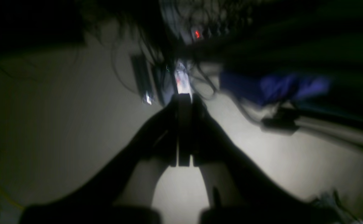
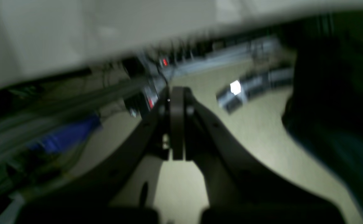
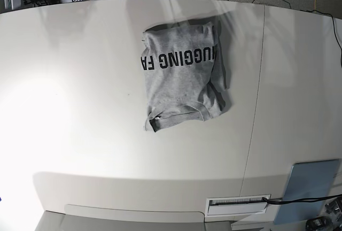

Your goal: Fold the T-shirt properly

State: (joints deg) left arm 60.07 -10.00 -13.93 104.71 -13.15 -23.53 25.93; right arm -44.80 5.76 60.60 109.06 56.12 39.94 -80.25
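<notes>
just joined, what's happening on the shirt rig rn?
Nothing is touching the T-shirt at the moment. It lies on the white table folded into a compact block, lettering up, the collar at its near edge. The ends of both arms show at the top edge of the base view. Both wrist views are blurred, showing the left gripper and right gripper with jaws shut on nothing, over floor.
</notes>
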